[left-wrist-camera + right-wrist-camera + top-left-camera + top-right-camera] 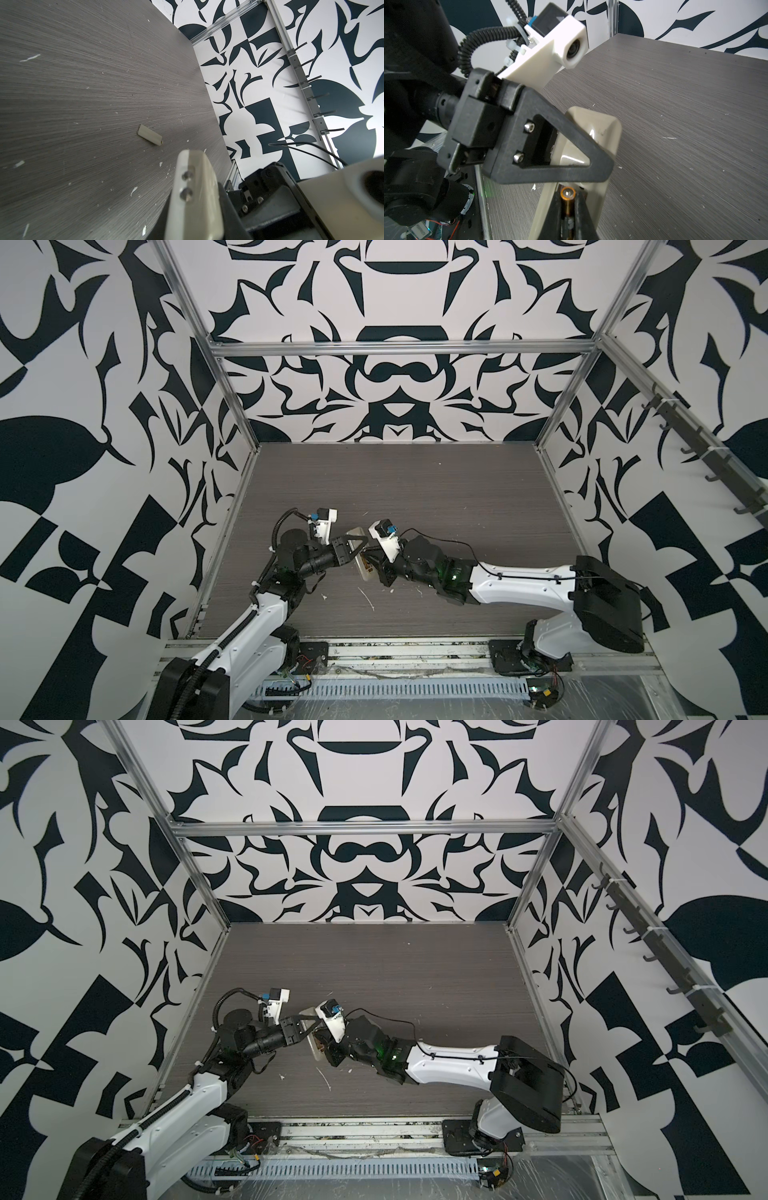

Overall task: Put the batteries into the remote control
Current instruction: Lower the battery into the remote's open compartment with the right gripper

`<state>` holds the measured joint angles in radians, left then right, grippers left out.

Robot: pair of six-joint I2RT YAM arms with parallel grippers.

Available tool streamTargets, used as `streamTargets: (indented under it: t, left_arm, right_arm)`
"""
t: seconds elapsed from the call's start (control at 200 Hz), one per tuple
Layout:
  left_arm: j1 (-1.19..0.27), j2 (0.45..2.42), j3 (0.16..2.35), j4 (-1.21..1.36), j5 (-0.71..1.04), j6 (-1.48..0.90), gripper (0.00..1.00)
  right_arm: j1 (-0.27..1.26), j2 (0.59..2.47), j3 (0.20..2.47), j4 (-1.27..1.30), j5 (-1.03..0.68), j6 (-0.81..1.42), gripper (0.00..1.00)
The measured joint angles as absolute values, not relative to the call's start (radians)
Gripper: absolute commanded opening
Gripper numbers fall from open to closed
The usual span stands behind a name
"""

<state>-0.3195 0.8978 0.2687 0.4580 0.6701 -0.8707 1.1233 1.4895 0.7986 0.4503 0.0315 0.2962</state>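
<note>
The left tool [360, 544] is holding the remote control [593, 128] above the grey worktop [83, 83], over its near half and a little left of the middle in both top views. Its black triangular fingers [550, 174] are clamping the handset across its thickness, and the beige back is facing the right arm. The right tool [568, 209] is reaching in from the right, narrowly closed on a battery [567, 202], which is lying lengthwise between the two dark fingers. The battery's copper-gold end is pointing along the remote's beige back and sitting just beside it. Whether the two are touching I cannot tell. A small flat beige piece [150, 134] is lying on the worktop well apart from both tools. White scraps [365, 597] are lying scattered on the worktop in front of the remote.
</note>
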Motion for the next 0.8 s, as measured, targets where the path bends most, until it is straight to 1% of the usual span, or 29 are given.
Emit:
streamTargets:
  t: [0.095,0.44,0.8]
  left_arm:
    - [-0.319,0.897,0.269,0.458,0.67,-0.871,0.0]
    - [-0.319,0.897,0.269,0.452,0.67,-0.868,0.0]
    - [-0.319,0.897,0.269,0.452,0.671,-0.868,0.0]
  right_arm:
    - [1.124,1.489,0.799,0.451,0.035,0.296,0.0]
    - [1.124,1.494,0.799,0.46,0.038,0.297,0.12]
    - [1.124,1.494,0.799,0.46,0.05,0.295,0.2]
